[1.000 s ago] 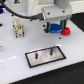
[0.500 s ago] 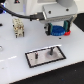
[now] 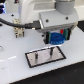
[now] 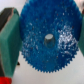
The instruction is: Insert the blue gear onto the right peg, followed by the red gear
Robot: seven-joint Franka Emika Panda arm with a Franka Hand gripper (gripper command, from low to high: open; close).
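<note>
Hand (image 3: 53, 42): clamped on flat bright-blue plastic toothed gear (image 4: 48, 38) | position: above grey black-edged rectangular plate (image 3: 46, 56) | support: white bench (image 3: 15, 62)

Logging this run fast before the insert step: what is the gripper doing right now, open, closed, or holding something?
Gripper: closed on the blue gear, held above the grey plate.

The blue gear (image 3: 55, 37) hangs above the plate (image 3: 45, 56) on the table (image 3: 15, 60).

Pincer (image 3: 54, 42) down, fingers (image 4: 8, 40) clamped
</note>
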